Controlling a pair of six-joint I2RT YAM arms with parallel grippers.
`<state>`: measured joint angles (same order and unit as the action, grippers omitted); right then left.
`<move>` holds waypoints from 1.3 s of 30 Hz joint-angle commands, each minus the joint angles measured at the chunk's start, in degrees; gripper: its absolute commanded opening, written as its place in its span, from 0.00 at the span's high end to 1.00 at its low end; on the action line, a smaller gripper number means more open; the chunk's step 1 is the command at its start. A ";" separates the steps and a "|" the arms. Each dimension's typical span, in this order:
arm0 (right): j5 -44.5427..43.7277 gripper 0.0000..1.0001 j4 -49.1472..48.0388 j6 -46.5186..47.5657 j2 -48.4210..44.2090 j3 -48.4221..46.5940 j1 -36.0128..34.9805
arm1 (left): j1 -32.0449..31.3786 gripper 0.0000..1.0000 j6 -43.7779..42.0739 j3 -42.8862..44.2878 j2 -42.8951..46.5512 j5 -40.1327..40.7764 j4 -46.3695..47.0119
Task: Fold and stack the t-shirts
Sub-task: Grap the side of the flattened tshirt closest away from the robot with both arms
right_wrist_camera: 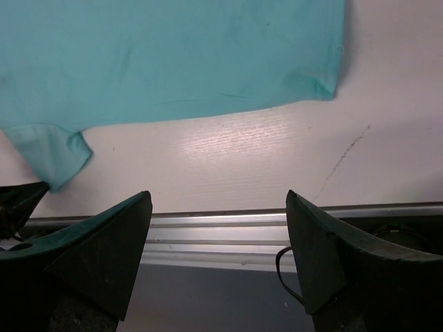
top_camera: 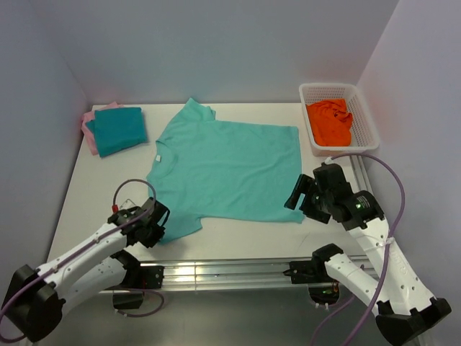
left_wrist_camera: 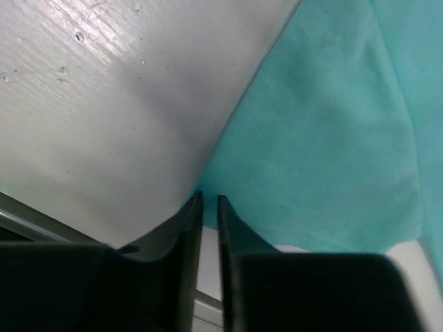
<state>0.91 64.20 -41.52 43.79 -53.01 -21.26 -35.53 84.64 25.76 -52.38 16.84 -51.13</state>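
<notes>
The mint-green t-shirt [top_camera: 223,166] lies spread flat across the middle of the table [top_camera: 238,241], collar toward the left and hem toward the right. Its near sleeve [top_camera: 180,222] reaches almost to the front edge. The left gripper [left_wrist_camera: 210,199] sits right at that sleeve's edge with its fingers drawn nearly together. It looks to have no fabric in its grip yet. The right gripper [right_wrist_camera: 219,204] hangs with its fingers spread wide over bare table just short of the hem's near corner, holding nothing. The main risk is a shallow pinch: if only the sleeve's rim is gripped, lifting could let it slip free, or drag the sleeve alone and bunch the body into wrinkles. With the right side unheld, a one-sided pull may also skew the shirt and leave a crooked fold. At the far left corner a folded teal t-shirt [top_camera: 119,128] rests on a folded pink t-shirt [top_camera: 89,124], well apart from the spread one. A white basket [top_camera: 365,121] at the far right holds one crumpled orange garment [top_camera: 330,121]. Count: three t-shirts laid out or stacked, one orange piece, one basket, two grippers.
</notes>
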 commanded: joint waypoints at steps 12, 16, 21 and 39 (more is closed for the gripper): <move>-0.82 0.15 1.36 0.03 -1.87 3.53 -0.28 | -3.05 0.62 5.18 1.92 4.40 2.23 -3.53; -0.82 0.15 0.75 -0.06 -1.16 3.36 -0.37 | -4.02 0.66 5.80 3.42 -0.33 2.58 -4.67; -0.82 0.15 0.92 0.03 -0.90 3.18 -0.37 | -5.16 0.63 6.15 4.56 -4.92 2.85 -4.68; -3.02 0.15 1.01 1.26 2.97 1.51 -0.37 | -5.87 0.59 7.03 -0.18 -7.82 -0.14 1.11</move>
<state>-0.45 65.67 -40.97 46.59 -49.47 -21.26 -41.12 90.32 27.92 -59.44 17.74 -53.12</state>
